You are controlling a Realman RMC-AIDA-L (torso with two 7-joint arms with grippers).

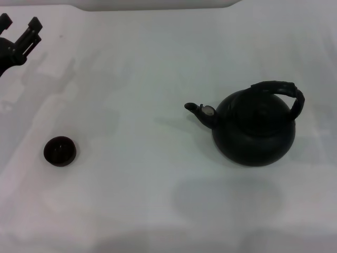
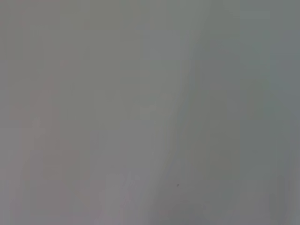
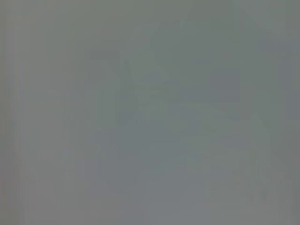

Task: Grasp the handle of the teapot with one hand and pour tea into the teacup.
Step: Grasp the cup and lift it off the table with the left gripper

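No brand, label or writing readable anywhere. Sitting upright on the white worktop [image 1: 158,200], toward the right side in the head view: a round black teapot [image 1: 254,133], spout [image 1: 199,111] aimed to the left, a small pale glint at the spout's base. Arching over the top and tilted toward the pot's right shoulder: the ribbed black handle [image 1: 284,92], free of any grip. Resting well apart from the pot, far over on the left and a little nearer the robot: the small dark teacup [image 1: 60,151], inside too dark to tell whether filled. Raised at the far left corner, partly cut off by the frame edge: the left tool [image 1: 20,32], two black fingers spread with a clear gap between, pinching nothing, well away from cup and pot. Not seen in the head view at all: the right tool. From both wrist cameras, only a flat grey blur, no object or finger to make out. Faint shadows lying across the worktop.
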